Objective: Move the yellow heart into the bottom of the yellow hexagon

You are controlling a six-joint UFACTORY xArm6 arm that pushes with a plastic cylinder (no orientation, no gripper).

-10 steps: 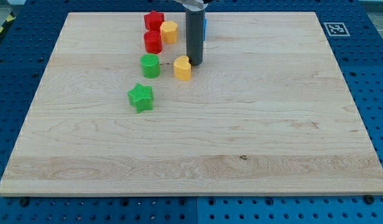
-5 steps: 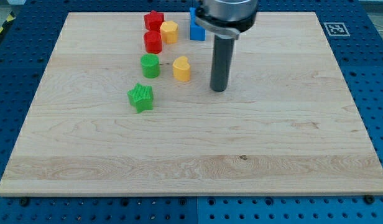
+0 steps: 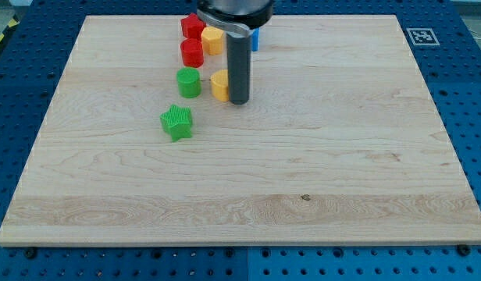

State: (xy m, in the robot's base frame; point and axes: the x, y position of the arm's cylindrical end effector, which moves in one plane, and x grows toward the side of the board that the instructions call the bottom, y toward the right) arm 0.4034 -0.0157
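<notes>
The yellow heart point(image 3: 219, 84) sits on the wooden board, left of centre near the view's top. My tip point(image 3: 238, 101) stands right against the heart's right side and the rod hides part of it. The yellow hexagon point(image 3: 211, 39) lies above the heart, close to the board's top edge, partly hidden behind the rod's head. A gap of about one block separates heart and hexagon.
A red star point(image 3: 192, 24) and a red cylinder point(image 3: 192, 53) sit left of the hexagon. A green cylinder point(image 3: 188, 82) stands just left of the heart. A green star point(image 3: 176, 122) lies below it. A blue block point(image 3: 255, 37) peeks out right of the rod.
My tip went from the heart's upper right out to the right, then came back left against the heart's right side. The heart has shifted slightly left.
</notes>
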